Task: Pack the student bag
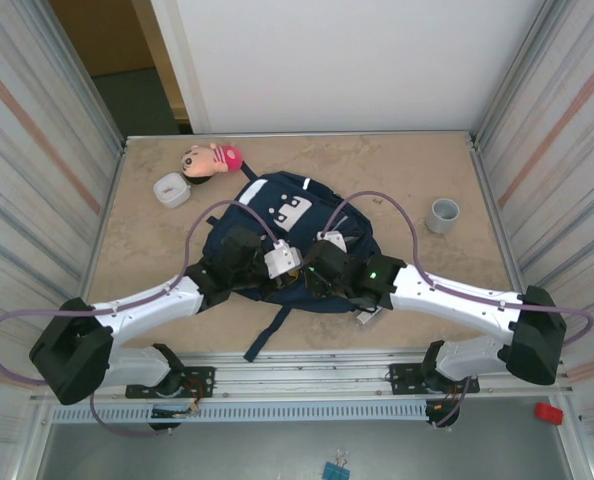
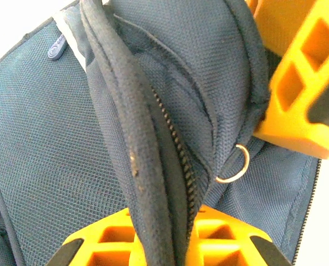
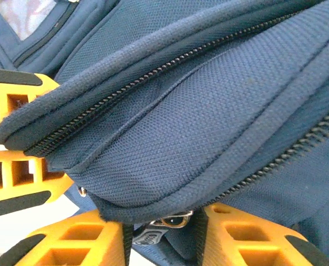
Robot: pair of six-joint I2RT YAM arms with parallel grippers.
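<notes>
Progress: early, judged from how things lie; no item seen inside the student bag (image 1: 282, 205), loose items out on the table (image 1: 397, 170).
Done so far: mouth of the bag taken hold of, its zipper (image 2: 175, 149) apparently undone along the lifted lip.
Left to do: spread the opening, then bring the loose items in and zip up.
Left gripper (image 2: 164, 246): clamped on a ridge of navy fabric and zipper tape at the bottom of the left wrist view; orange fingers (image 2: 106, 241) pressed against either side of the fold.
Right gripper (image 3: 162, 244): fingers (image 3: 247, 238) standing somewhat apart at the bottom of the right wrist view, the bag's lip draped over the gap and a zip pull (image 3: 170, 221) showing inside it; firm pinch or loose touch, impossible to tell.
Metal ring (image 2: 234, 166): hanging from the fabric right of centre in the left wrist view.
Student bag, place: flat at the middle of the top view, lower half under both wrists, a dark strap (image 1: 267, 335) trailing toward the bottom edge.
Grey cup (image 1: 443, 214): upright at right of the bag, well apart.
White container (image 1: 171, 189): upper left, near the bag's corner.
Doll (image 1: 212, 160): farthest back, upper left, just beside the container.
</notes>
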